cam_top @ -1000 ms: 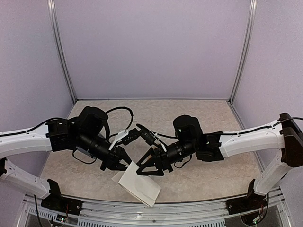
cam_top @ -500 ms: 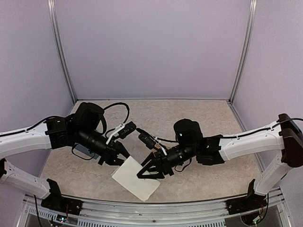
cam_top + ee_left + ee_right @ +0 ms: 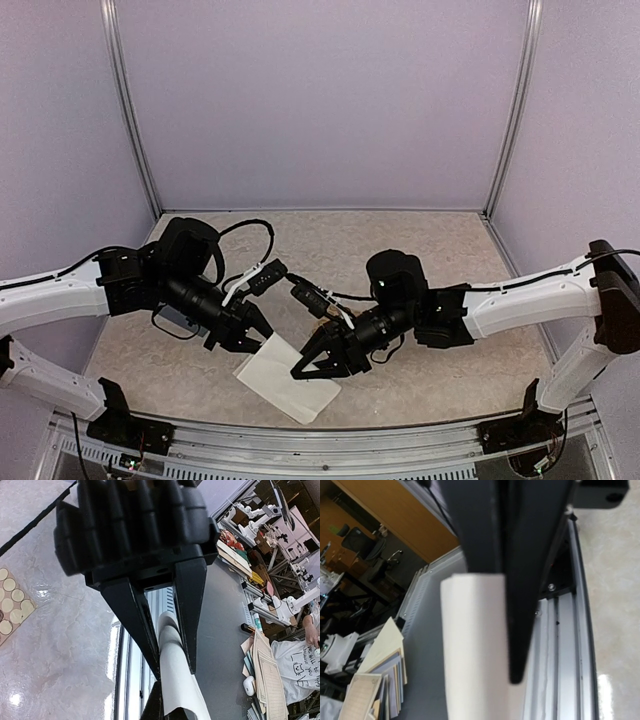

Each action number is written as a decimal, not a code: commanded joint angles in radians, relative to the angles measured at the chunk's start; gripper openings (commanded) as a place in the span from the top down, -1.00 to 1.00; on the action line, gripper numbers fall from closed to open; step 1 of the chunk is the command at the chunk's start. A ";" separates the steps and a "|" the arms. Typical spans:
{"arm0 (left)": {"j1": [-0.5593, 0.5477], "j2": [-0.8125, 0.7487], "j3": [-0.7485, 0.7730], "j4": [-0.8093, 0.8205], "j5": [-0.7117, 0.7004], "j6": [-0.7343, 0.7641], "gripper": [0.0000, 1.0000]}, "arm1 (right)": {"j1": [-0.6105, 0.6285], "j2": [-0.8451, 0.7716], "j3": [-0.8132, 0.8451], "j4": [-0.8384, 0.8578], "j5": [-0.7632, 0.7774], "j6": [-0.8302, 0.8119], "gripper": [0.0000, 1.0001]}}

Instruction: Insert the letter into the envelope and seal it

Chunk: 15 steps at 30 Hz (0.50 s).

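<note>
The letter (image 3: 287, 387) sits between left hand (image 3: 257, 340) and right hand (image 3: 308, 368).

Letter (image 3: 288, 388): I logged matt white paper, smooth. Left gripper (image 3: 175, 671) fingers (image 3: 131, 611) were black matt plastic. Desk top (image 3: 60, 645) looked glossy and marbled, with glare. Near-edge rail (image 3: 567, 655): dull metal. Sticker sheet (image 3: 10, 607): tan paper.

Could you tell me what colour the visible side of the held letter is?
The letter shows plain white; clearest from the top external view.
</note>
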 commanded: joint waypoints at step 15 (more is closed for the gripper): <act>0.021 -0.004 0.004 0.015 0.059 0.001 1.00 | 0.008 0.048 0.047 -0.038 -0.102 -0.019 0.77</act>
